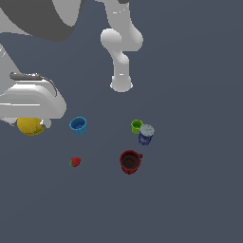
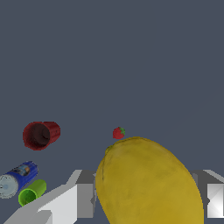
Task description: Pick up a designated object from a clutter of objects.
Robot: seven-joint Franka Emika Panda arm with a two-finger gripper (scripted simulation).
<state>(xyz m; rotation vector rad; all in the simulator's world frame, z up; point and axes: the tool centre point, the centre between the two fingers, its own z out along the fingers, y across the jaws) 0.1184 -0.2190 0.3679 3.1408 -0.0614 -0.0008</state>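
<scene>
At about nine o'clock in the exterior view, under the white bulk of the arm, the lemon [image 1: 30,126] sits between the fingers of the gripper [image 1: 31,124]; the wrist view shows the same yellow lemon [image 2: 148,183] filling the gap between the two grey fingers [image 2: 81,194], so the gripper looks clenched on it, though the actual contact faces are hidden behind the fruit's curve. I judge the step in hand to be securing and lifting: the rounded skin could slip, so the pull should be straight up and slow, with the squeeze kept even on both sides and no sideways swing toward the blue cup [image 1: 78,126] at roughly three o'clock of the lemon, near but apart. The rest of the clutter lies well clear: the strawberry [image 1: 75,162] toward the lemon's four o'clock, the dark red mug [image 1: 130,162], the green cup [image 1: 136,126] and the blue-and-white can [image 1: 146,134] touching or just beside each other. Whether the lemon rests on the floor or is already raised cannot be told; the fingertips are cut off at the wrist view's edge, and the arm covers the lemon's upper half outside.
</scene>
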